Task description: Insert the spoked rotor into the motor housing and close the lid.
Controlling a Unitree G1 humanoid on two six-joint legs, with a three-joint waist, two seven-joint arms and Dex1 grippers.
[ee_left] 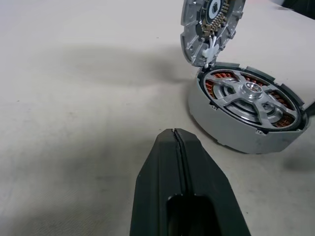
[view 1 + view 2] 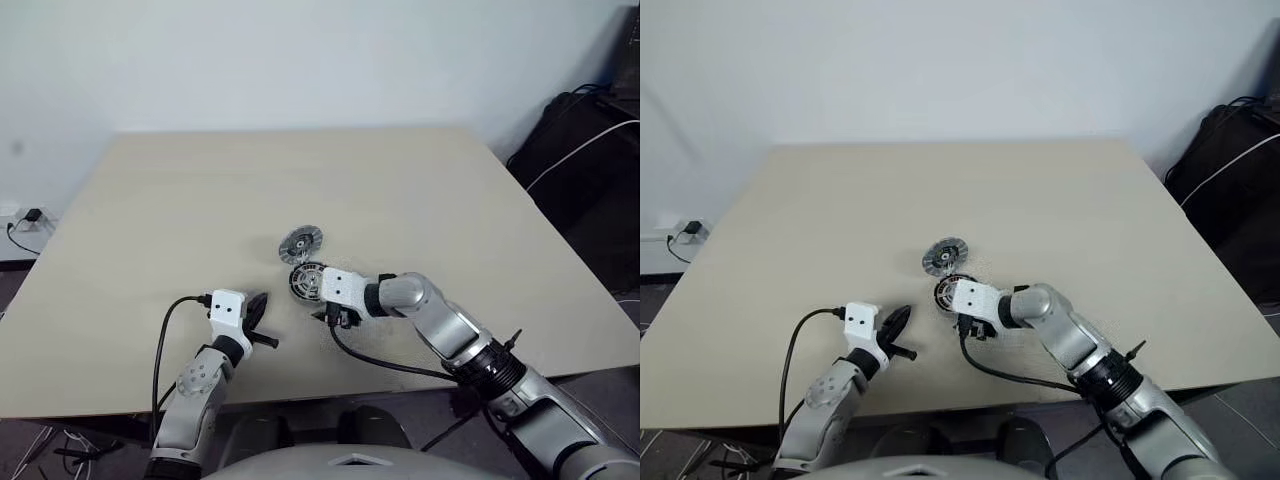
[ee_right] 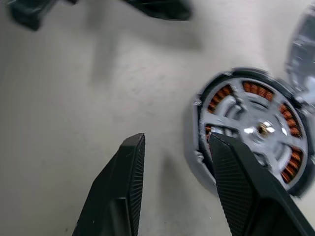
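Silver spoked rotor [image 1: 248,93] already sits inside the motor housing [image 1: 231,129] at mid-table [image 2: 150,200], lid [image 1: 211,24] propped up behind. Your right claw [image 3: 172,162] hangs parted beside it; left claw [image 1: 176,142] closed, empty. Next, tip the lid down.

beige table [image 2: 200,200], black bag [image 2: 590,180], wall socket [image 2: 30,216]

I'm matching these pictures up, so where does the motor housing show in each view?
Left eye: motor housing at table centre, by the right gripper.
Right eye: centre.
Left wrist: right of middle, rotor inside.
Right wrist: right side.
Shared landmark: the open lid standing at its rim.
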